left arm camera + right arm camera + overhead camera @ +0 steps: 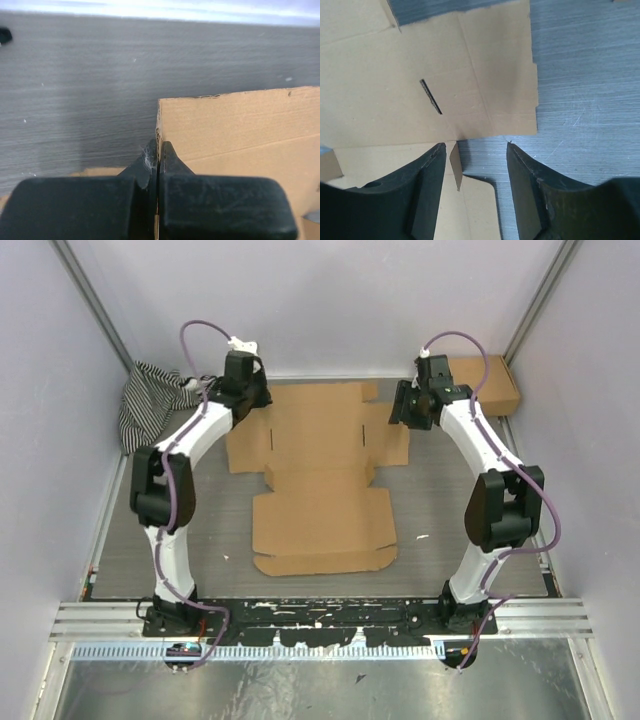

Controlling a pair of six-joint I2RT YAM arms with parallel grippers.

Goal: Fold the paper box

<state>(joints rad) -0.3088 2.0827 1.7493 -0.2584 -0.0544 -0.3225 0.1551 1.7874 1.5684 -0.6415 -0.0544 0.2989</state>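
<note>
Two hands are at the far part of the grey wood-grain table (430, 500), one at each side of the work piece.

1. Left hand (158, 150): clenched. Its black fingers (172, 165) are pressed together. The left edge of the paper box (240, 130), a die-cut sheet of plain brown corrugated cardboard with flaps and tabs, runs straight into the seam between them, so the hand grips the sheet at that edge.

2. Right hand (475, 155): released. Its two black fingers (432, 170) stand apart with nothing between them, above the right-hand edge of the paper box (420, 65) where a flap meets bare table. A narrow slit (431, 96) is cut in the panel just beyond the fingertips.

3. Paper box (320, 470): it is unfolded, its near part on the middle of the table and its far part held up off it by the left hand. The wider panel is toward the far edge, between the left hand (248, 400) and the right hand (405, 412). The narrower panel with rounded corners is toward the near edge.

4. Surroundings: a black-and-white striped cloth (150, 400) lies bunched in the far left corner of the table. A ready-assembled brown cardboard box (490, 380) sits in the far right corner, apart from the sheet.
</note>
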